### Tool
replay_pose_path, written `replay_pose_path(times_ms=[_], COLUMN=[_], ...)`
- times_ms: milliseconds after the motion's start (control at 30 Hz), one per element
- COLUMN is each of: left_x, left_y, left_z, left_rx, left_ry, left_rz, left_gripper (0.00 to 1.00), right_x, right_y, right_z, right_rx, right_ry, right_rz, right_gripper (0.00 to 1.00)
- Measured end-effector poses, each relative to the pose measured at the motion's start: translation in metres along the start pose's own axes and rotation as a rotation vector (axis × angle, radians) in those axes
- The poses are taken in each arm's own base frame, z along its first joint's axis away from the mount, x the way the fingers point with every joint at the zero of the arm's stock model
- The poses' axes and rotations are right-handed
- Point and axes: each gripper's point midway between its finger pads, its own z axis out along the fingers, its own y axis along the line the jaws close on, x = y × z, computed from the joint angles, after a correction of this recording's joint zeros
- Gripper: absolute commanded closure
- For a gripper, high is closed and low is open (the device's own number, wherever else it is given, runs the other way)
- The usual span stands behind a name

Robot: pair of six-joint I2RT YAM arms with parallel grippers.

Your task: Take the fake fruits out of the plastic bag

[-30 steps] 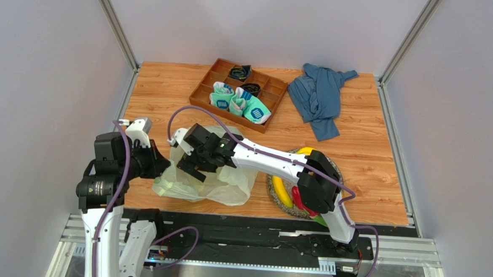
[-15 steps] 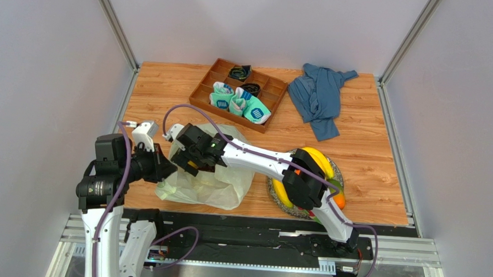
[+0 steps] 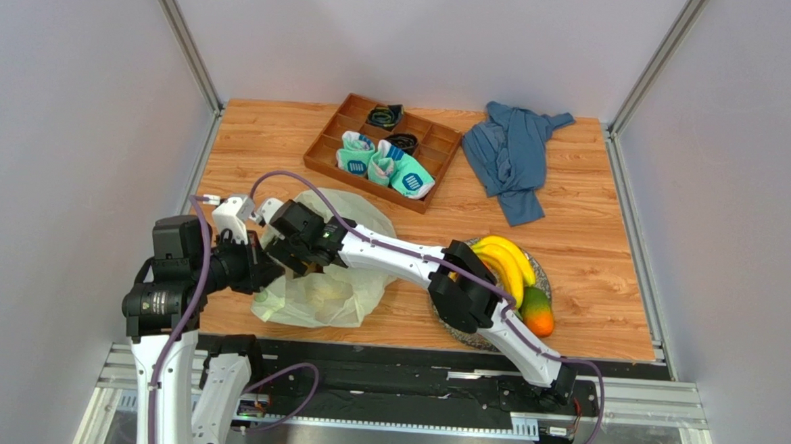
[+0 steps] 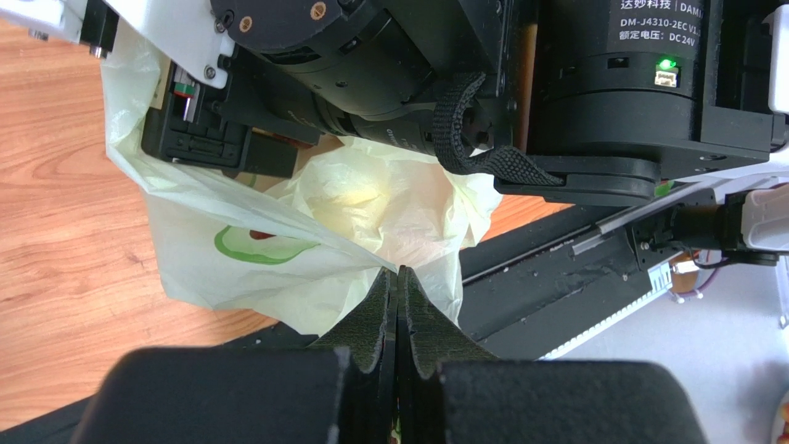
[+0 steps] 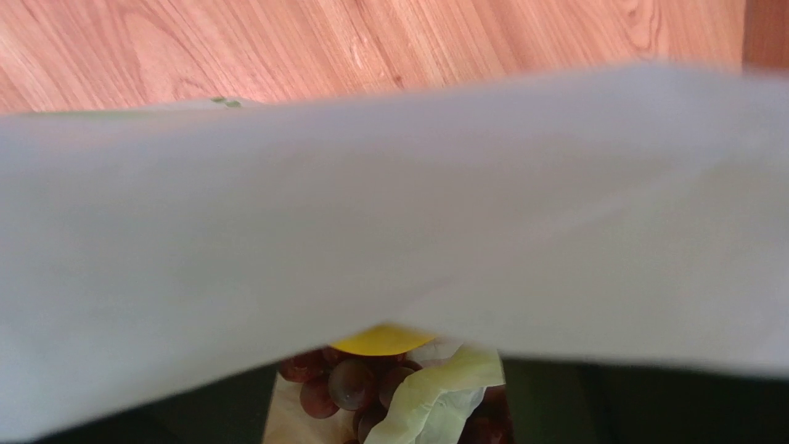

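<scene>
Plastic bag point(image 3: 337, 288): pale yellow-green, translucent, crumpled, lying at near left. Purple grapes point(image 5: 350, 384) and a yellow fruit point(image 5: 384, 340) sit inside it. Yellow bananas point(image 3: 507, 263) and orange-green mango point(image 3: 537, 313) lie outside, at near right.

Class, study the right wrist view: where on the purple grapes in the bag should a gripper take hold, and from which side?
Probably pinch the exposed knobbly cluster of the grapes across its width, coming straight in through the bag's mouth. The plastic bag folds over them, and the left gripper pinches its edge.
</scene>
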Motion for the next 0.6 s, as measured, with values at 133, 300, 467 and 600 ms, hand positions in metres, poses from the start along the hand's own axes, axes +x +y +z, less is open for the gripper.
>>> replay_pose_path(times_ms=[133,300,467,600], left_x=[0.000,-0.001,-0.006,-0.020], left_y=[-0.003,-0.004,-0.003,0.000], left_z=[0.000,0.003,0.007,0.014], left_rx=[0.015,0.030,0.039,0.044], left_ry=[-0.003,-0.007,-0.025,-0.045], left_rz=[0.003,0.001,0.002,0.001], left_gripper=[1.00,1.00,1.00,1.00], right_x=[-0.006,-0.023,-0.008,-0.003], right_y=[-0.003,-0.006,0.001,0.001], right_z=[0.000,-0.025,-0.058,-0.099], right_rx=[-0.008,-0.093,-0.264,-0.354], right_ry=[-0.020,-0.059,-0.005,0.011], right_rz=[-0.053,-0.098,-0.092,-0.104], right_gripper=[0.68,0.81,0.84,0.83])
